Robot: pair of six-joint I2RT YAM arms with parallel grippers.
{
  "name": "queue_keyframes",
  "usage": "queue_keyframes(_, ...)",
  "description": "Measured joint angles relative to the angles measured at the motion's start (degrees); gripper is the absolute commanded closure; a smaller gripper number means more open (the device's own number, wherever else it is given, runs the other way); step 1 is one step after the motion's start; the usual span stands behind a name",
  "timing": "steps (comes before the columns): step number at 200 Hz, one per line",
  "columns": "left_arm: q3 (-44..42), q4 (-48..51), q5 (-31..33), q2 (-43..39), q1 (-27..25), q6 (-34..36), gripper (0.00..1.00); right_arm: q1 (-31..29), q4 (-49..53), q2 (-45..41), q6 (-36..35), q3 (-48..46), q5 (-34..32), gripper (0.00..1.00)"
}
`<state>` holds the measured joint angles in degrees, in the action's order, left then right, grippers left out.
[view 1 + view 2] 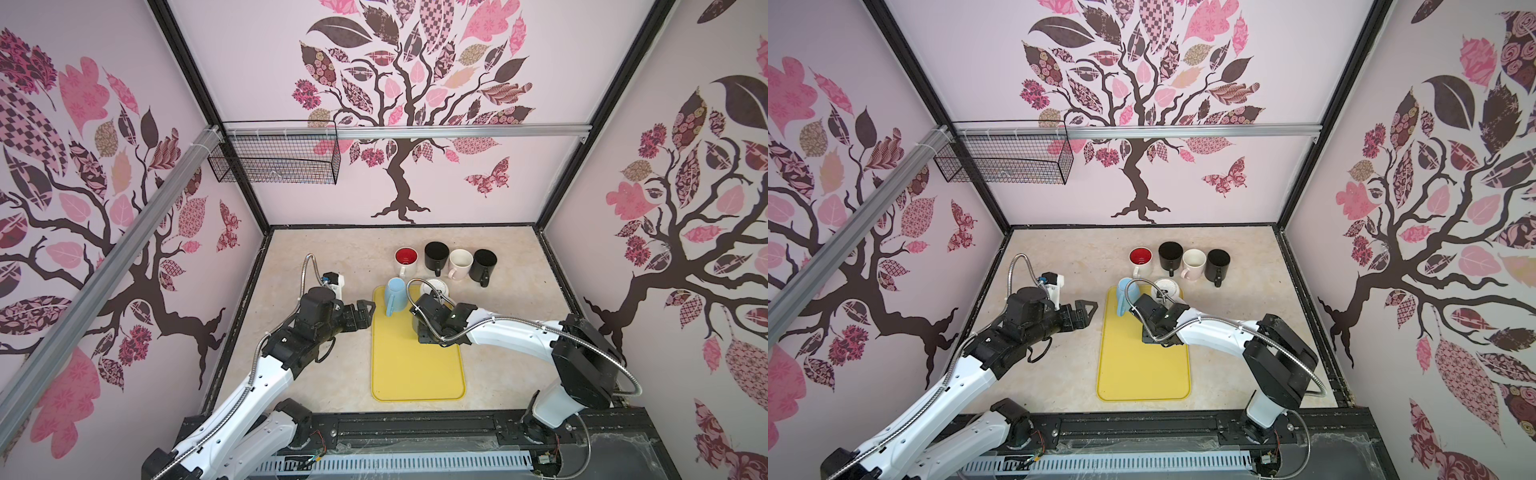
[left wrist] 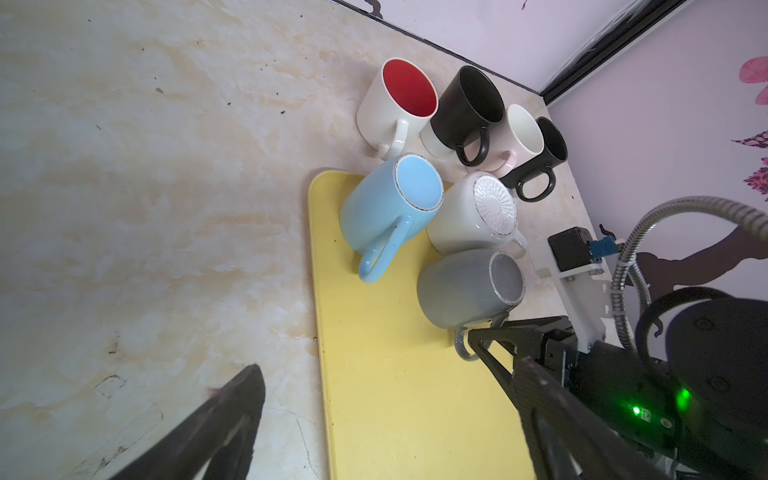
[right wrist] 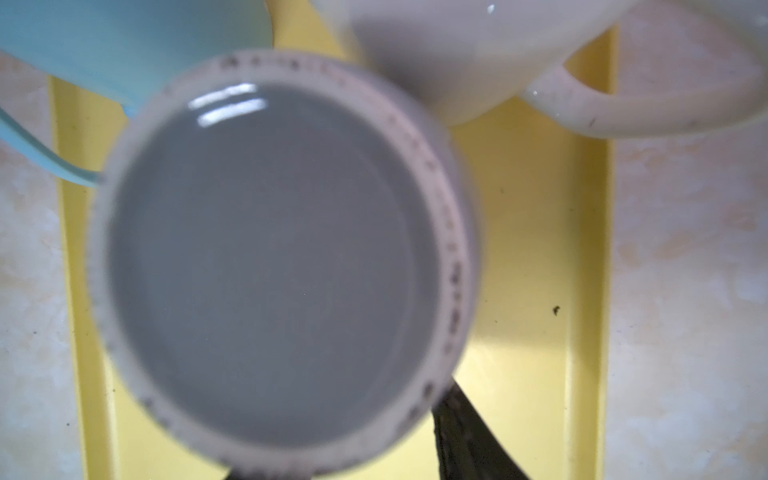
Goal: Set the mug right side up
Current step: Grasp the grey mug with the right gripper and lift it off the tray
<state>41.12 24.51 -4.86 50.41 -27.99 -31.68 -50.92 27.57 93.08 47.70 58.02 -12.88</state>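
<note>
Your mug is the grey mug [image 2: 465,291]: plain glossy grey with rounded sides, standing mouth down, its pale speckled foot ring and shallow grey base facing up. That base fills the right wrist view [image 3: 274,266], blurred. Its handle [image 2: 460,347] juts toward the right gripper [image 2: 476,337].

Read the top views as a dial with 12 o'clock at the back wall. The mug sits on the yellow tray [image 1: 415,374] at its 12 o'clock end, hidden in both top views beneath the right arm's wrist. A blue mug [image 2: 386,216] stands at its 10 o'clock and a white mug [image 2: 469,220] at its 12 o'clock, both mouth down and close beside it.

The right gripper reaches in from 4 o'clock, and the tip of one of its dark fingers [image 2: 519,326] lies at the handle. You cannot tell how wide it stands or whether it pinches the handle.

Your left gripper [image 1: 365,313] stands wide and empty at the tray's 9 o'clock, just off its edge and apart from every mug. Four upright mugs [image 1: 460,259] line the table [image 1: 316,257] past the tray at 12 o'clock.
</note>
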Motion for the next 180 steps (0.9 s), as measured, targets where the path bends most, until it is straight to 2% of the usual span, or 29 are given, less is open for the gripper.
queue_keyframes(116, 0.00, 0.00, -0.42, 0.00, 0.00, 0.00, 0.04, 0.46, -1.51, 2.54, -1.66, 0.24, -0.55, 0.70)
queue_keyframes(180, 0.00, -0.02, -0.59, 0.00, 0.00, 0.00, 0.04, 0.48, -1.22, 2.51, -3.26, 0.55, -0.57, 0.99)
